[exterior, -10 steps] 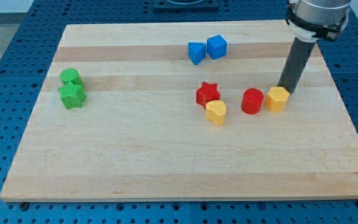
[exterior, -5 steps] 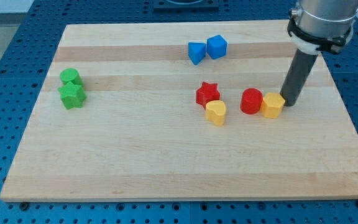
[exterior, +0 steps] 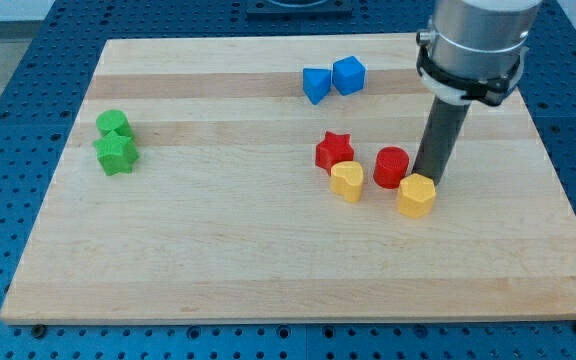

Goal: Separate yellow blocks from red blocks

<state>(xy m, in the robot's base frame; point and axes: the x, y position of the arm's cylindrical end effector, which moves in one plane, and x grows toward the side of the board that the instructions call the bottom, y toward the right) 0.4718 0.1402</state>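
Note:
My tip (exterior: 428,179) rests on the board just above the yellow hexagonal block (exterior: 417,195) and touches it. The red cylinder (exterior: 392,167) stands close to the left of my rod, up and left of that yellow block. Further left, the red star (exterior: 334,151) touches the yellow heart-shaped block (exterior: 347,181), which lies just below it.
Two blue blocks (exterior: 333,78) sit together near the view's top. Two green blocks (exterior: 115,141) sit together at the view's left. The wooden board (exterior: 268,260) lies on a blue perforated table.
My tip has moved left and down. It has pushed the yellow hexagonal block left and down, past the red cylinder, which has shifted a little to the left.

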